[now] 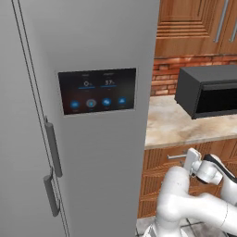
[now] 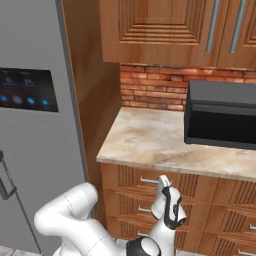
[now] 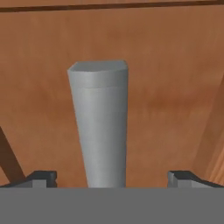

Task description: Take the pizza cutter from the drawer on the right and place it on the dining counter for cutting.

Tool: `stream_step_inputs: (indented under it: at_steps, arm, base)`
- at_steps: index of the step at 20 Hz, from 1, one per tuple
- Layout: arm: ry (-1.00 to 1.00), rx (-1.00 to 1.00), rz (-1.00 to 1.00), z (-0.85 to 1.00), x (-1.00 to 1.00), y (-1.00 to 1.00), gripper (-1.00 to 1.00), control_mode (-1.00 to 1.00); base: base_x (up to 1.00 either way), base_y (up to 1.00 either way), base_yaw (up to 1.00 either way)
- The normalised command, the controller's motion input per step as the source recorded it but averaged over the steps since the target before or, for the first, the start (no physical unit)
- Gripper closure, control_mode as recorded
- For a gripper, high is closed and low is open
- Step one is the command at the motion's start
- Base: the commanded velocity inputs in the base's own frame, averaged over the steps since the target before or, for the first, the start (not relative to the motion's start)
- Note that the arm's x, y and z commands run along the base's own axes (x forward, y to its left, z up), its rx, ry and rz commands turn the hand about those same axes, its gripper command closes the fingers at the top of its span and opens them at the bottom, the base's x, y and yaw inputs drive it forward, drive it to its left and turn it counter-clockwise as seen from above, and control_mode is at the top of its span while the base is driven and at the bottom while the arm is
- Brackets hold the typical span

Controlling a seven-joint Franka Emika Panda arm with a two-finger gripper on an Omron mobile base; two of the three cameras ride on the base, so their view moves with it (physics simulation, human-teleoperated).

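Hand view: the gripper (image 3: pixel 112 177) stands wide, its two dark fingertips (image 3: pixel 41 177) apart on either side of a silver bar handle (image 3: pixel 100 127), which runs between them without either tip touching it. Behind the handle is the reddish-brown wooden front of the drawer (image 3: pixel 166 87), which is shut, so nothing of its inside can be seen. The pizza cutter cannot be seen here, so where it lies cannot be told.

In the right base view the white arm bends up from the lower left, and the gripper (image 2: pixel 163 184) sits at the handle (image 2: pixel 148 180) of the top drawer (image 2: pixel 130 181), just under the edge of the stone worktop (image 2: pixel 150 140). More closed drawers stack below it and to its right. In the left base view the gripper (image 1: pixel 191 158) meets the same handle (image 1: pixel 176 157) to the right of the tall grey fridge (image 1: pixel 92 162).

Farther back, a black microwave (image 2: pixel 222 115) stands on the worktop at the right, its dark opening holding nothing that can be made out. Behind it runs a red brick wall (image 2: pixel 150 87), with closed wooden cabinet doors (image 2: pixel 155 30) above.
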Motion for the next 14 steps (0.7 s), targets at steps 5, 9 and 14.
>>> stream_step_inputs:
  at_steps: [5,9,14]
  arm:
    - [0.00,0.00,0.00,0.00,0.00,0.00,1.00,-1.00]
    - [0.00,0.00,0.00,0.00,0.00,0.00,1.00,-1.00]
    - [0.00,0.00,0.00,0.00,0.00,0.00,1.00,-1.00]
  base:
    - [0.00,0.00,0.00]
    - [0.00,0.00,0.00]
    - [0.00,0.00,0.00]
